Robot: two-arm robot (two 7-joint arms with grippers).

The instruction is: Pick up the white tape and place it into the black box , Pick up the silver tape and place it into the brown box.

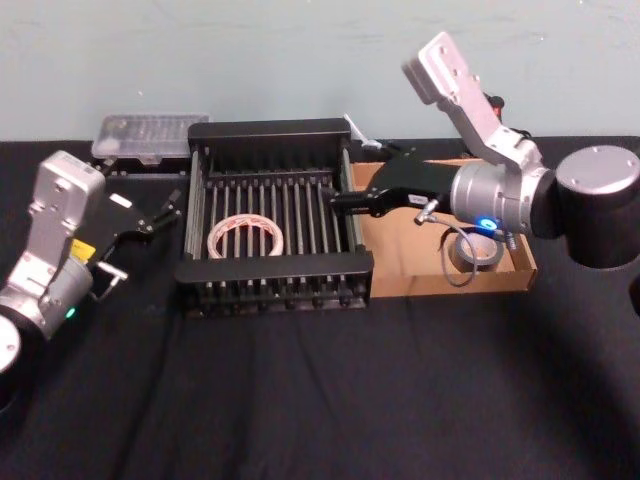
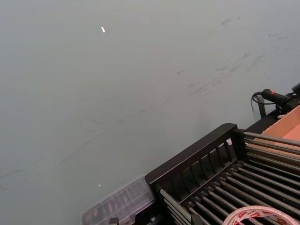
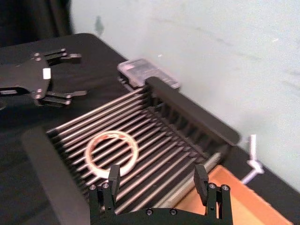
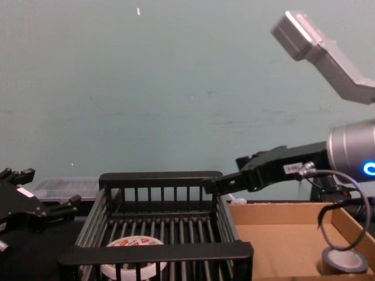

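Observation:
The white tape [image 1: 243,238] lies flat on the slatted floor of the black box [image 1: 270,131], toward its near left; it also shows as a ring with red print [image 4: 132,252] [image 3: 111,152] [image 2: 260,216]. The silver tape [image 1: 478,252] [image 4: 345,260] sits in the brown box [image 1: 400,270] at its near right corner. My right gripper [image 1: 340,200] [image 3: 157,178] hovers open and empty above the black box's right rim, beside the brown box. My left gripper [image 1: 162,212] [image 3: 79,75] rests open to the left of the black box.
A clear plastic case [image 1: 150,135] lies behind the black box's far left corner. The pale wall stands close behind both boxes. A grey cable loop [image 1: 455,262] hangs from the right wrist over the silver tape. The black tablecloth [image 1: 320,400] stretches bare in front.

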